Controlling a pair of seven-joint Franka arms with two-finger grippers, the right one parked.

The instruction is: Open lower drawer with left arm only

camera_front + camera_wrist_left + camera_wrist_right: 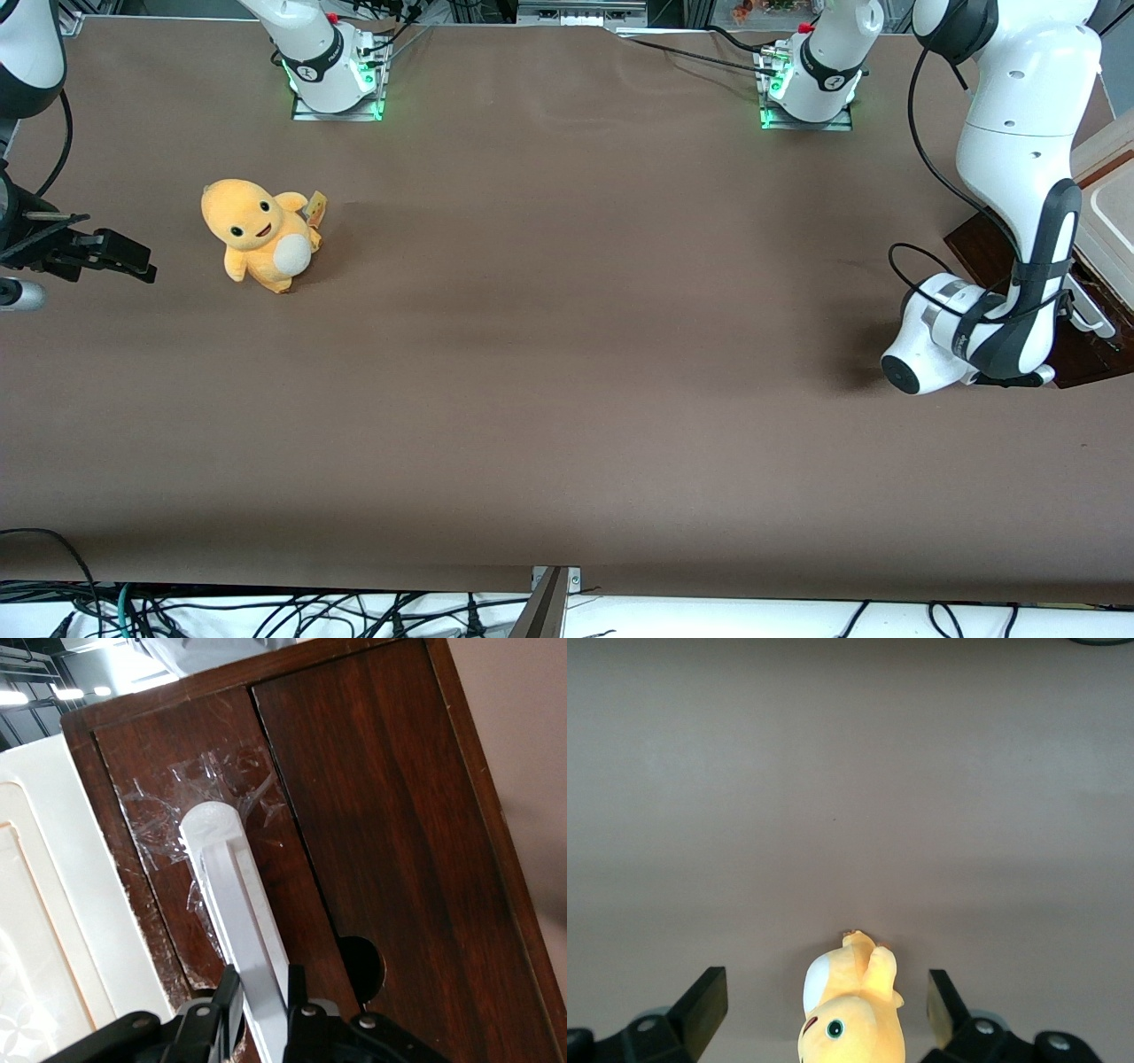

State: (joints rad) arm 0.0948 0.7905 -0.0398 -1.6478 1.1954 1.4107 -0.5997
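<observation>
The gripper pinches the white bar handle, one finger against each side of the bar. The lower drawer lies directly ahead of the fingertips, at the working arm's end of the table. To do the pull well, the left arm should draw straight back along the drawer's travel, holding the wrist level so the bar does not slip. Clear tape covers the drawer front past the handle's end.

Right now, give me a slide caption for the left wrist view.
Black two-finger gripper closed on the long white bar handle of the dark brown glossy wooden lower drawer.
</observation>
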